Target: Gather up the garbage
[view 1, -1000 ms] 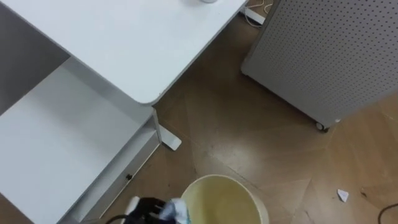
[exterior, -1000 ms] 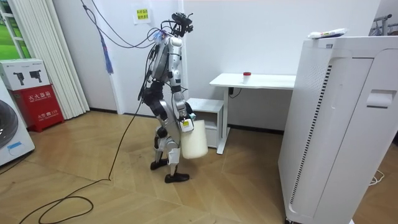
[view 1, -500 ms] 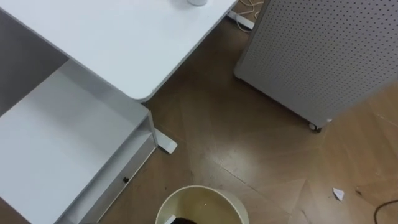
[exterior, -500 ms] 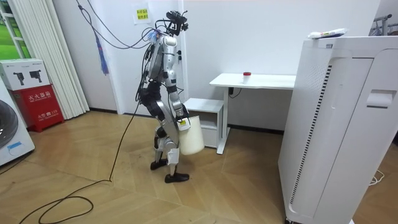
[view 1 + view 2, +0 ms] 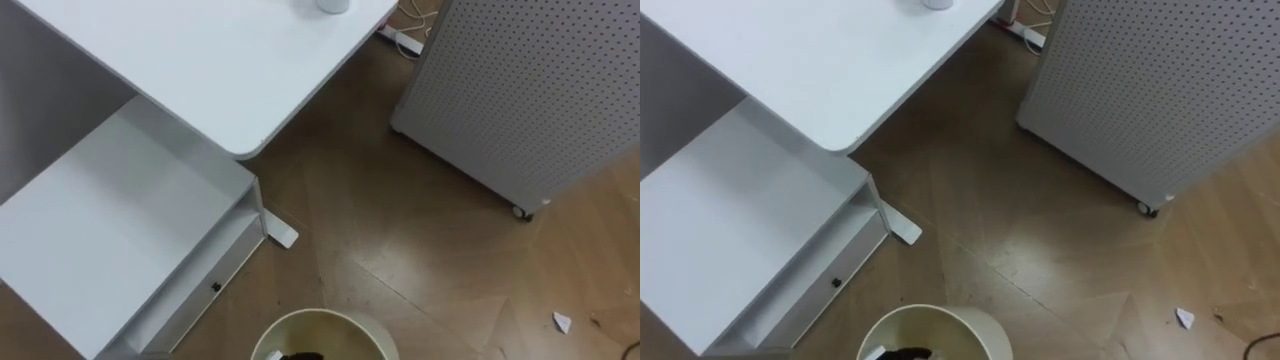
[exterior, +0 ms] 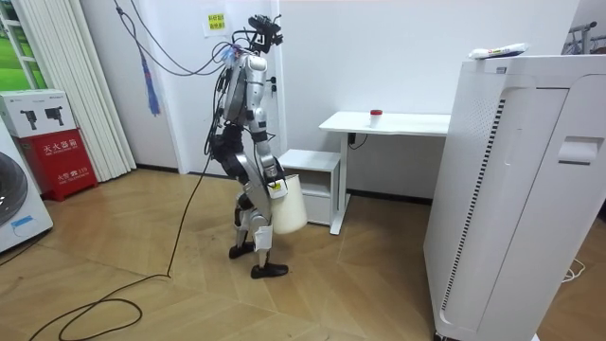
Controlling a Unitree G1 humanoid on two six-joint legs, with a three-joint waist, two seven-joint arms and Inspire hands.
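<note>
The fingers of the right hand (image 6: 276,188) are too small in the room view to read one by one; but the bin (image 6: 290,205) hangs from this hand clear of the floor, so I judge they are curled over its rim. A dark shape at the near rim in the eye views may be these fingers; I cannot tell. As for the left hand (image 6: 230,150), its state I cannot tell.

One second ago the robot leaned further forward and the bin hung lower, away from its legs; now the body is straighter and the bin is higher, close to the thigh; the feet stand at the same place. In the left eye view the bin has slid down (the whole picture shifted with the head, so the desk (image 5: 200,60) and the low cabinet (image 5: 110,230) did not move themselves).

The garbage, a small white scrap (image 5: 562,322), lies on the wooden floor to the robot's right, not far from the wheeled corner of the perforated panel (image 5: 520,90) and well apart from the bin; it is not yet picked. So the bin seems ready for carrying; the next move probably calls for a turn to the right and some steps.
</note>
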